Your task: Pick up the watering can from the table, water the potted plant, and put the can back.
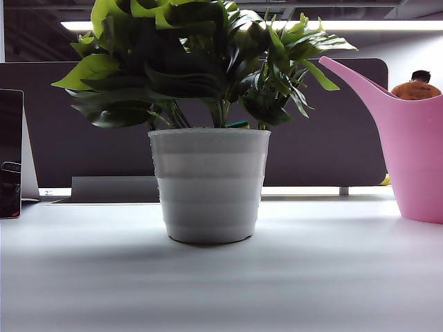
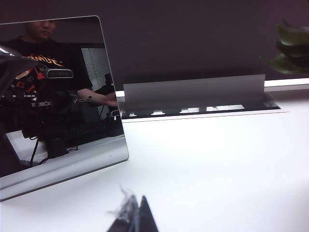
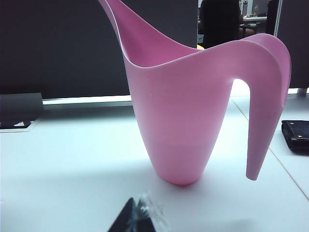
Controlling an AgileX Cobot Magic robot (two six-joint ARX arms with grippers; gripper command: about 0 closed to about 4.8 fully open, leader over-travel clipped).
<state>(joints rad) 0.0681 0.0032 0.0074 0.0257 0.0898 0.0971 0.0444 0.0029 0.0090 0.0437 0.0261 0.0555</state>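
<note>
- Potted plant (image 1: 210, 138) stands upright at the centre of the counter (image 1: 221, 283).
- Watering can (image 1: 408, 149) sits upright at the plant's 3 o'clock, apart from it, spout slanting up toward the leaves.
- Right hand (image 3: 137, 217) low before the can, closed on nothing.
- Left hand (image 2: 135, 217) near a leaning mirror (image 2: 58, 101); only its dark tip shows, so I can't tell its state.

Backlit, dim foreground; ceiling strip light (image 1: 208, 25) glares; table (image 1: 311, 277) shadowed.
</note>
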